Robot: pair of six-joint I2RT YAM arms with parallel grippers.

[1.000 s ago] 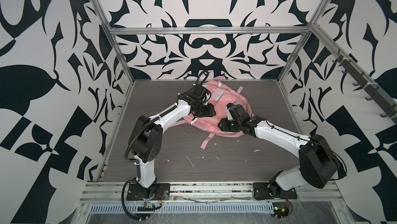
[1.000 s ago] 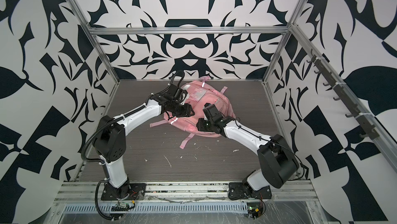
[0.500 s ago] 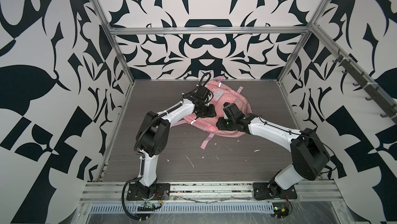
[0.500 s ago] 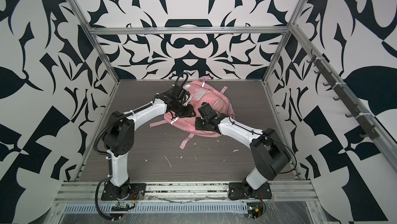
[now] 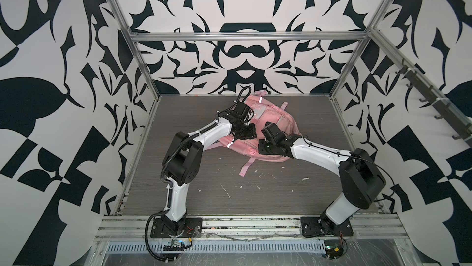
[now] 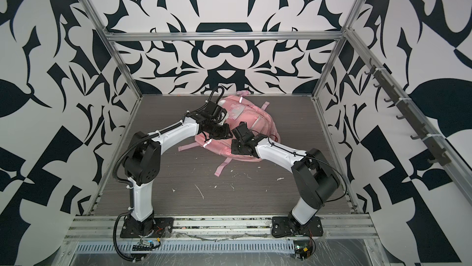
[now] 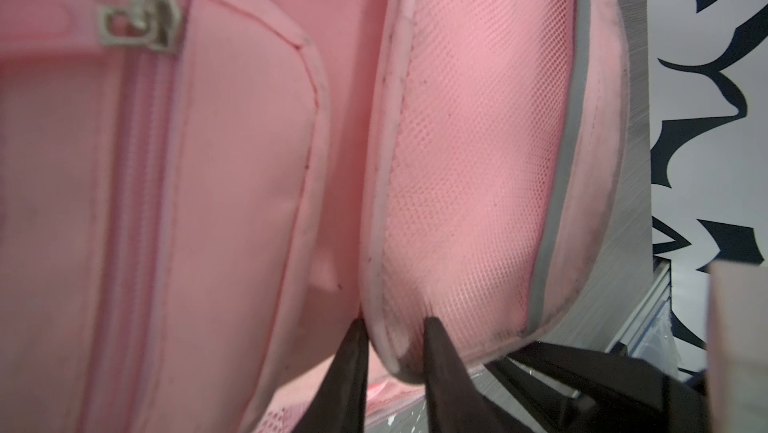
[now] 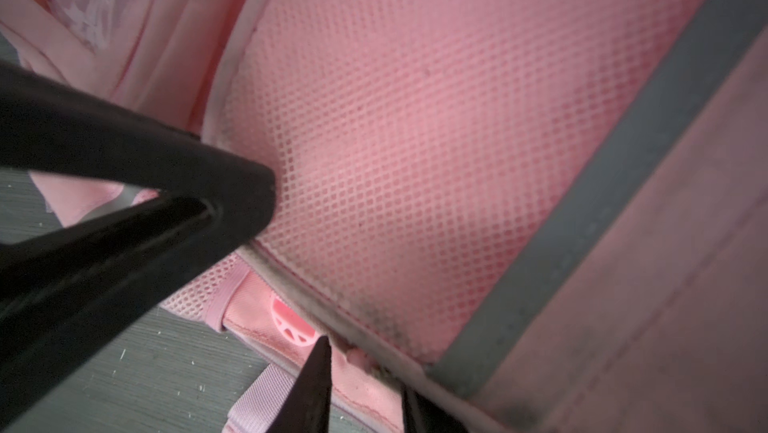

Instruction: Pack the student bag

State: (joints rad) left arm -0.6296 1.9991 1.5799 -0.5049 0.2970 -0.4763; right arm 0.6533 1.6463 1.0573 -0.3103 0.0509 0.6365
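The student bag [image 5: 277, 121] [image 6: 256, 117], a soft pink backpack, lies on the table toward the back, seen in both top views. My left gripper [image 5: 251, 134] [image 6: 224, 134] reaches over its near-left side. In the left wrist view, that gripper [image 7: 395, 323] pinches the piped rim of a mesh pocket [image 7: 469, 160]. My right gripper [image 5: 256, 146] [image 6: 231, 147] meets it from the right. In the right wrist view, that gripper [image 8: 365, 364] grips the same mesh pocket [image 8: 415, 140] by its lower seam, with one finger half hidden behind the seam.
A loose pink strap [image 5: 246, 167] trails from the bag toward the front. White scraps [image 5: 226, 190] lie on the grey table [image 5: 178, 175]. Metal frame posts stand at the corners and a hook rail [image 5: 434, 106] runs along the right wall.
Both arms have pushed in closer to the bag's near side. Both pairs of fingers have narrowed onto the mesh pocket's edge. The bag has stayed in place.
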